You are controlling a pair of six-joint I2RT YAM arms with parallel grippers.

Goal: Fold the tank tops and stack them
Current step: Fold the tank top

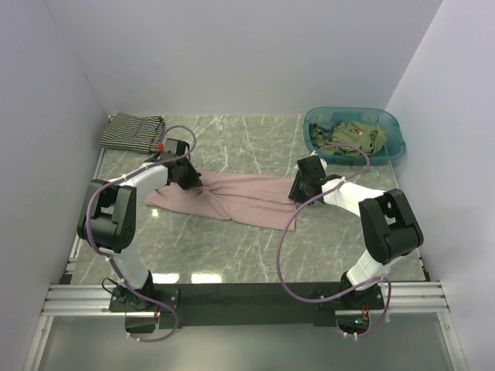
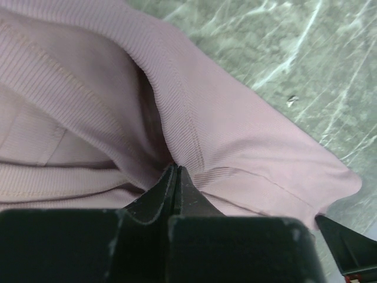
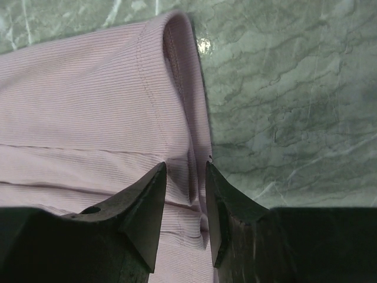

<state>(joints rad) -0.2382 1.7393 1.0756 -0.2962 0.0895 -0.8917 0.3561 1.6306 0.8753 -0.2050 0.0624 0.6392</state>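
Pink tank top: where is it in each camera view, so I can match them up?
Top external: the pink tank top lies stretched across the middle of the tabletop.
Left wrist: it fills the left and centre, pinched in the left gripper.
Right wrist: it covers the left half, its folded edge between the fingers of the right gripper.
Shared landmark: the green marbled tabletop beside the cloth in every view.

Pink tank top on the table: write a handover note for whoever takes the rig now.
Left claw: shut on the left end of the pink tank top.
Right claw: shut on a hem fold at its right end.
Pink tank top lies spread in the middle; striped tank top sits far left; olive tank tops in the teal basin, far right.
Done: striped one looks folded.
Left: fold pink, stack, then the olive ones.
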